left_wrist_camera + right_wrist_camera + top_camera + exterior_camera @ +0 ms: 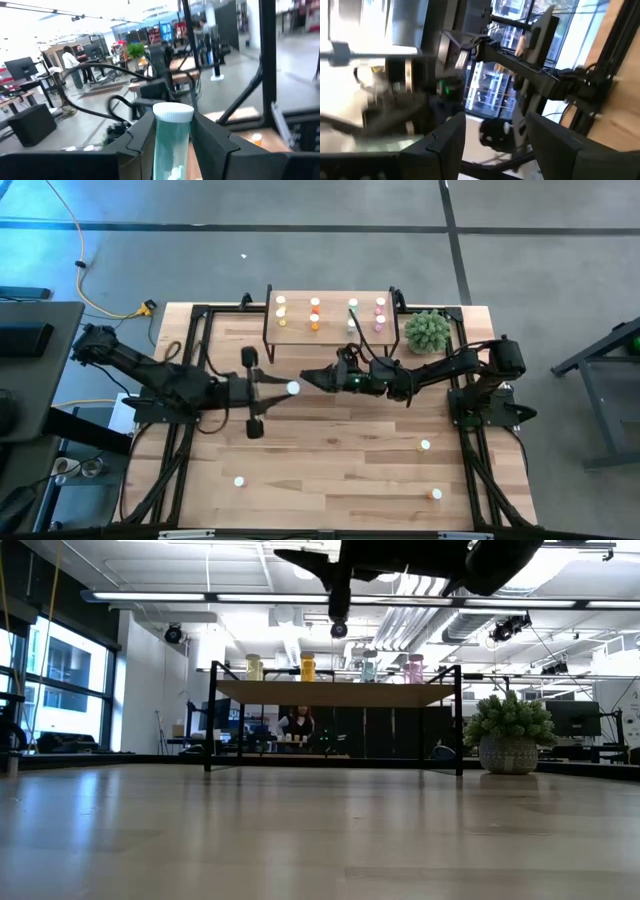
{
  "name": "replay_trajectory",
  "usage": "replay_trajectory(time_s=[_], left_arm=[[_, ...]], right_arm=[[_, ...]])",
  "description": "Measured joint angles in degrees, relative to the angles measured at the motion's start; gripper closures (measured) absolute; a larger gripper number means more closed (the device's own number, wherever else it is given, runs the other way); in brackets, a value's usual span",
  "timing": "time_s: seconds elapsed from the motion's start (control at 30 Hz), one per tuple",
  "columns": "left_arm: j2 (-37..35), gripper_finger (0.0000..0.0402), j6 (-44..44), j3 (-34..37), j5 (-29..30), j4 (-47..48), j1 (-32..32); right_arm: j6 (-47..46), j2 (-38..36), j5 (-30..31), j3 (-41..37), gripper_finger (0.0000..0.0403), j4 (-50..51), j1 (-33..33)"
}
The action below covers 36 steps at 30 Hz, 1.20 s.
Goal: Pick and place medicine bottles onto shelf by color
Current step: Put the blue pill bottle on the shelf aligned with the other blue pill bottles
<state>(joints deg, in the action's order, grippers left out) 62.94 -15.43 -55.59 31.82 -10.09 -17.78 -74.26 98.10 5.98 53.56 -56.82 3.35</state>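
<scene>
Green medicine bottle (172,140) with its white cap sat clamped upright between the fingers of our left gripper (290,389), raised above the table's (330,470) middle. Just beyond its tips we held our right gripper (308,379), fingers spread and empty, facing it. Past both stood the shelf (335,298), carrying rows of yellow, orange, green and pink bottles (315,321), beside a potted plant (428,331).

High view looks straight down; low view looks level from tabletop height; both share the shelf (330,315); wrist views look past their fingers.
</scene>
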Motion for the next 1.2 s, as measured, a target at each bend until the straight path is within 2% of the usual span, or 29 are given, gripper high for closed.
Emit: replay_trajectory(time_s=[0.3,0.5,0.67,0.87,1.07,1.2], left_arm=[[-7.02,0.0296,5.89,0.00,0.31,-0.07,0.17],[-9.89,0.0296,8.30,0.00,0.36,-0.06,0.17],[-10.78,0.0296,8.38,0.00,0.45,-0.04,0.17],[-10.79,0.0296,10.25,0.00,0.28,-0.02,2.62],[-10.67,0.0296,13.95,0.00,-0.67,-0.04,7.22],[-10.67,0.0296,16.44,0.00,-2.18,-0.05,9.63]], right_arm=[[21.04,-0.04,0.09,0.00,0.0203,-0.82,0.53],[37.07,-0.04,-0.06,0.05,0.0203,-5.63,0.77],[52.05,-0.05,-1.92,4.01,0.0203,-5.72,1.28],[61.21,-0.07,-6.38,13.29,0.0203,8.56,-0.27],[64.05,-0.04,-6.75,25.67,0.0203,33.61,-2.67],[70.11,-0.07,-6.04,33.68,0.0203,47.31,-3.16]])
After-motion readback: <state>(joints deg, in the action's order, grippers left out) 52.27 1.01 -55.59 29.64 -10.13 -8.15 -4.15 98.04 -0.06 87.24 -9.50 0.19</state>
